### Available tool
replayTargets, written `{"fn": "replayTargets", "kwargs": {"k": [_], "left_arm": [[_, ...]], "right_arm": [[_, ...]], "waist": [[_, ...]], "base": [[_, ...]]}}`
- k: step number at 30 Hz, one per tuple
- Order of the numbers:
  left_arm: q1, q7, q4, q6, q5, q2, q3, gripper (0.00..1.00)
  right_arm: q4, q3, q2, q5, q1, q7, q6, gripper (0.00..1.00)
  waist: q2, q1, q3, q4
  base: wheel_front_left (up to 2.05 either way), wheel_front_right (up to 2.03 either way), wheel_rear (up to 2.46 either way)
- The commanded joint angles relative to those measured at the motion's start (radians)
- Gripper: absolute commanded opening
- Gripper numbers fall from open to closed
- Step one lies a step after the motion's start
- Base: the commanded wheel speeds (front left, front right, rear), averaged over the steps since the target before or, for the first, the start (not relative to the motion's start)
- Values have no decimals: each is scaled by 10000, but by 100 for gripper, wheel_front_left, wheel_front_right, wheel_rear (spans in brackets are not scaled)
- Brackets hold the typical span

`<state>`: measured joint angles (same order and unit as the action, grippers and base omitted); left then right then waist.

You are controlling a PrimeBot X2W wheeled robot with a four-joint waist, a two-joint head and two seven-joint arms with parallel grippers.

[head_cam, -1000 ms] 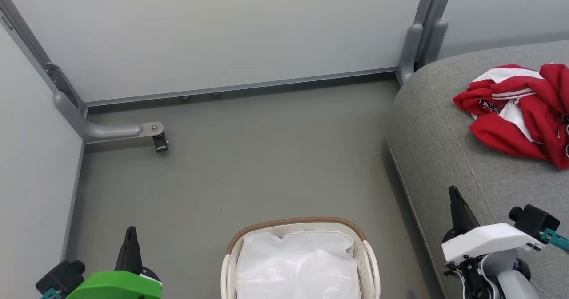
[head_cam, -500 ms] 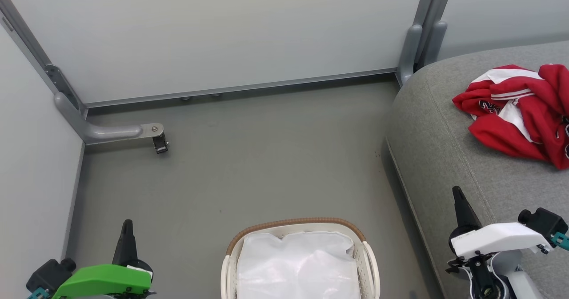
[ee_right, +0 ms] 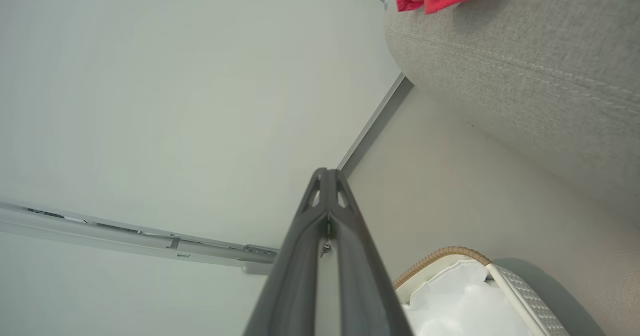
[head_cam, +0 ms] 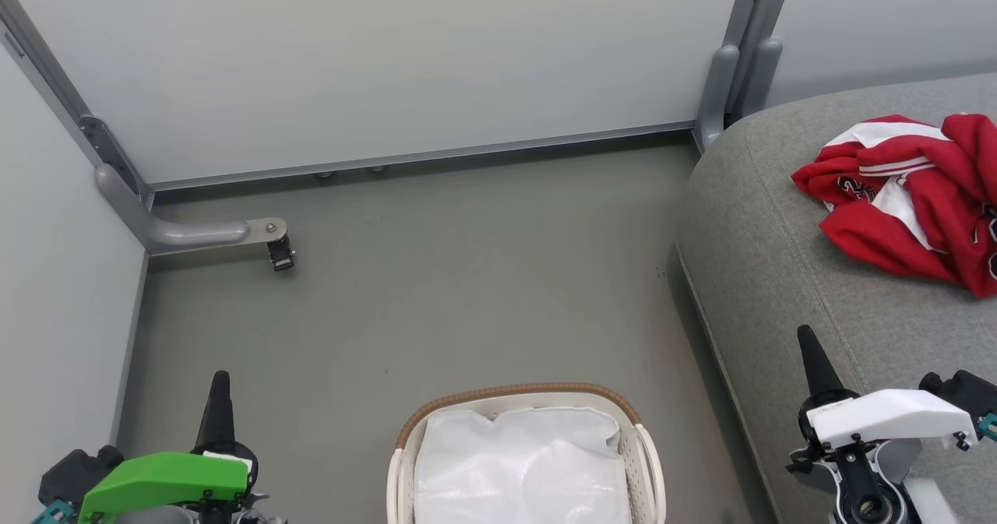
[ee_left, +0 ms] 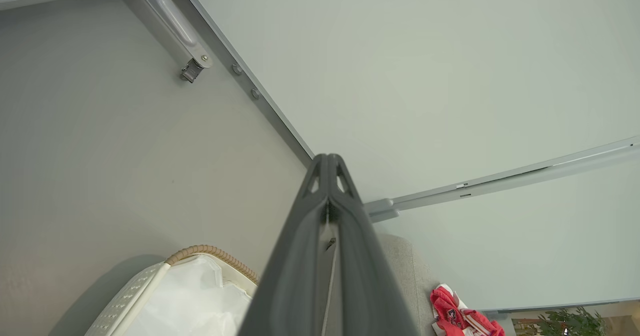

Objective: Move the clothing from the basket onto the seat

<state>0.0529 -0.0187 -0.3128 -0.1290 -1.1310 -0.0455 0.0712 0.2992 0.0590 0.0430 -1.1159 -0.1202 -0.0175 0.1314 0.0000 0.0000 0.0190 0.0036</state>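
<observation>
Head view | clothing (head_cam: 907, 197) on seat (head_cam: 763, 275), off its edge | basket (head_cam: 518, 390) apart | left fingers (head_cam: 217, 411), right fingers (head_cam: 812, 364) pressed together

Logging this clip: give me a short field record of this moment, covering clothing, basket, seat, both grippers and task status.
clothing: crumpled red-and-white heap lying on the seat
basket: on the floor beside the seat; the part in view holds a white liner with no garment on it
left gripper: shut, holding nothing
right gripper: shut, holding nothing, low by the seat's near edge
task status: looks not done, as far as the basket can be seen
</observation>
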Motion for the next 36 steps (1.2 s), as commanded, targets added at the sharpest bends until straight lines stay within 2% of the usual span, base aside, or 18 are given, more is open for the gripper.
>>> {"fn": "replayTargets", "kwargs": {"k": [1, 36], "left_arm": [[255, 82, 138, -16, -315, -60, 66, 0], [505, 896, 499, -25, -3197, -71, 315, 0]], "right_arm": [[-147, 60, 64, -295, 6, 74, -7, 0], [-424, 390, 86, -3291, 98, 886, -8, 0]], "waist": [[0, 0, -4, -1], [0, 0, -93, -21]], "base": [[0, 0, 0], [0, 0, 0]]}}
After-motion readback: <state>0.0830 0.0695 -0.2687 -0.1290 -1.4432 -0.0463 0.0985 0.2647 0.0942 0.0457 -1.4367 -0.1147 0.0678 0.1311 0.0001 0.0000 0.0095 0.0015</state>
